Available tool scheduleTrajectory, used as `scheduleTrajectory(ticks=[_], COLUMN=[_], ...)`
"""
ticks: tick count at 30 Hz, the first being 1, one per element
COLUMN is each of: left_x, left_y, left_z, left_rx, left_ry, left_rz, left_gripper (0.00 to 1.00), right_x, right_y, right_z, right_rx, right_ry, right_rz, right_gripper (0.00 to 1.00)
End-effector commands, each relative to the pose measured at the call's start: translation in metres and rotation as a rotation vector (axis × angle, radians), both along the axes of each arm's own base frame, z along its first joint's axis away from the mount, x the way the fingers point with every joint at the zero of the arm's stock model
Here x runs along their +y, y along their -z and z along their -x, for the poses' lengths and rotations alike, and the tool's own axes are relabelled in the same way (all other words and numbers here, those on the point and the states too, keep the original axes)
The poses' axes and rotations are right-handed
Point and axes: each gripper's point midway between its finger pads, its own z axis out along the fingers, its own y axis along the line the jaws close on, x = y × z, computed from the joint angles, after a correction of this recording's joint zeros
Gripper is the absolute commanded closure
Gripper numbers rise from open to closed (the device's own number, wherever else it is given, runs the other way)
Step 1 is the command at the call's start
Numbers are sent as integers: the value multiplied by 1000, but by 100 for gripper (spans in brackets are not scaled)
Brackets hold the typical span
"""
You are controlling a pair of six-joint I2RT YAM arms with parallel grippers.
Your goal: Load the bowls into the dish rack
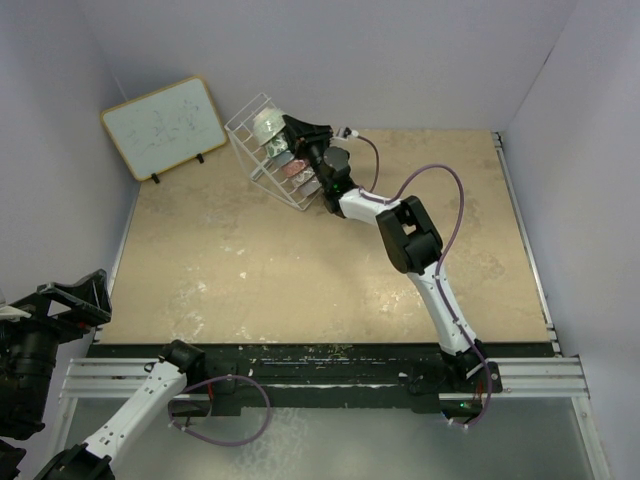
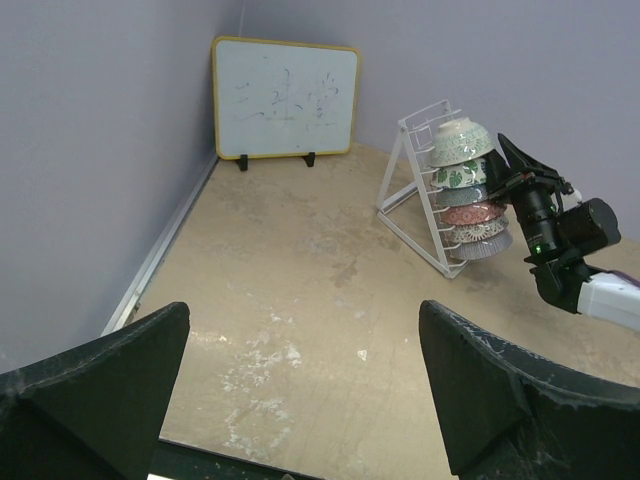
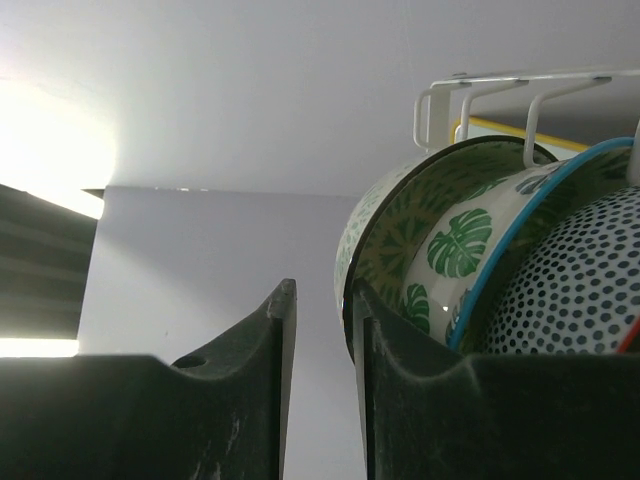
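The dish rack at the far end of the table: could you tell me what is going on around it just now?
The right arm is stretched out to the dish rack, where six bowls sit stacked on edge. The right claw is right beside the top bowl, its fingers a narrow gap apart with its rim loose between them, so that bowl seems to rest in the rack on its own. The left claw hangs open at the near left, away from it all.
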Motion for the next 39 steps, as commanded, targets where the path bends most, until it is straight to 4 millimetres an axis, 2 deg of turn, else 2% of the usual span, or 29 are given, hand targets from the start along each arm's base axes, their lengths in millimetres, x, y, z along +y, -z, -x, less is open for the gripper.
scheduleTrajectory(ticks=[1,6,12,21,32,39], left_x=[1,2,2,1,2,3], left_y=[-3,-4,-4,-4,-3,-1], left_z=[-1,0,-1,-2,0,0], left_rx=[-14,-16,-17,-18,-19,-17], left_ry=[-5,-10,-10,-5,-2,-6], left_rz=[12,11,11,15,21,19], left_gripper=[1,1,1,1,1,1], right_x=[-5,-1,5,-5,-7,-12], right_y=[-41,-42,-53,-71,-55,-56], right_z=[4,0,-5,-2,2,11], right_rx=[-44,-13,-11,-4,44,46], right_ry=[10,0,-11,22,-10,-18], right_rz=[4,52,115,178,191,193], right_gripper=[68,65,63,61,60,60])
